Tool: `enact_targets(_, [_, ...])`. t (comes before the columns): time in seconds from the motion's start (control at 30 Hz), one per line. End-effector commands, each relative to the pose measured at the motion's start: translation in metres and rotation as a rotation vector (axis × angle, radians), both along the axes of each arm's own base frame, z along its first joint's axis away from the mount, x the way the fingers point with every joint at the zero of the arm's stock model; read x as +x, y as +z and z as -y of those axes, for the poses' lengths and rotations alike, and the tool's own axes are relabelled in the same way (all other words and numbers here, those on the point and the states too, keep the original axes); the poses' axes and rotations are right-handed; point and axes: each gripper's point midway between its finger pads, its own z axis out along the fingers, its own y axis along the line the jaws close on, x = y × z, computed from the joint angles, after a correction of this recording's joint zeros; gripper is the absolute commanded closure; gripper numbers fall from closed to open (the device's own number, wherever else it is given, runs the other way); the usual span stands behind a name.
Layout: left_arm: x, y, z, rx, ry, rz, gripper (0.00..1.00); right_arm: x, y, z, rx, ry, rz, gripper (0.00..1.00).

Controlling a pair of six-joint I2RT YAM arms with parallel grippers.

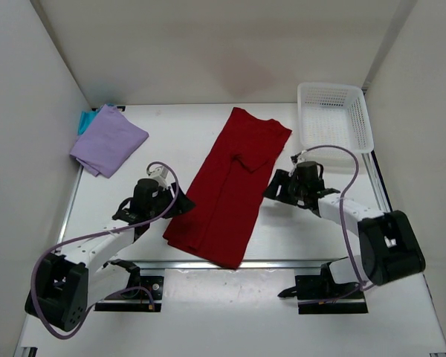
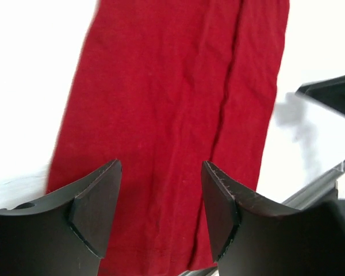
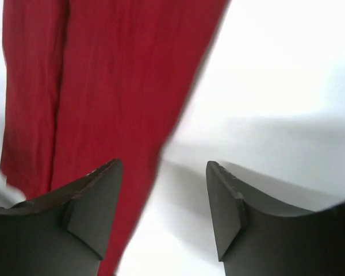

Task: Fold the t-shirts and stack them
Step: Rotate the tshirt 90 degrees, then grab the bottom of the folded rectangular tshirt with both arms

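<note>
Down at the near edge of the white table [image 1: 282, 312]: two black base mounts bolted side by side, a metal rail running across just beyond them. Up from there, left gripper [image 1: 180, 204] angled in at the left side of the red t-shirt [image 1: 230, 186], fingers apart, nothing between them, red cloth below in the wrist view [image 2: 161, 115]. Opposite, right gripper [image 1: 276, 188] at the shirt's right side, fingers also spread, holding nothing; in its wrist view [image 3: 158, 218], one finger over the cloth edge [image 3: 103, 86], the other over bare table. Red shirt laid out as a long narrow strip, sides folded inward, slanting from near-left to far-right across the middle. Bare tabletop on both flanks of it. Farther back on the left, lavender t-shirt [image 1: 108, 140] folded, lying atop the teal t-shirt [image 1: 83, 121], only a teal corner showing, hard against the left wall. Far right corner: white lattice basket [image 1: 334, 117] beside the right wall. Beyond, plain pale back wall, side panels closing in left and right.
</note>
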Motion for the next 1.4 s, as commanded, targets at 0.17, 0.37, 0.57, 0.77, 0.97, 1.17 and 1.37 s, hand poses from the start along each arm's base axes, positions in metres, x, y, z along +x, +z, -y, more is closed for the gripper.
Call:
enact_targets(0.17, [-0.008, -0.016, -0.016, 0.046, 0.041, -0.013, 0.3, 0.138, 0.027, 0.022, -0.017, -0.217, 0.188, 0.41])
enact_targets(0.37, [-0.012, -0.012, -0.012, 0.006, 0.024, -0.004, 0.3, 0.18, -0.001, 0.021, -0.111, -0.283, 0.106, 0.53])
enact_targets(0.57, [-0.016, -0.013, -0.016, -0.009, 0.035, -0.005, 0.3, 0.218, -0.013, -0.018, -0.136, -0.168, 0.083, 0.81])
enact_targets(0.77, [-0.021, -0.013, -0.02, -0.055, 0.032, -0.025, 0.3, 0.277, 0.029, -0.073, -0.187, 0.064, 0.163, 0.75])
enact_targets(0.97, [-0.028, -0.026, -0.027, 0.017, 0.047, -0.046, 0.28, 0.273, 0.099, -0.068, -0.226, 0.098, 0.205, 0.42])
enact_targets(1.17, [-0.042, -0.053, -0.04, 0.163, 0.056, -0.091, 0.3, 0.138, 0.102, -0.055, -0.129, 0.095, 0.2, 0.42])
enact_targets(1.37, [-0.049, -0.057, -0.042, 0.224, 0.043, -0.086, 0.34, 0.01, 0.046, -0.045, 0.026, 0.111, 0.126, 0.58])
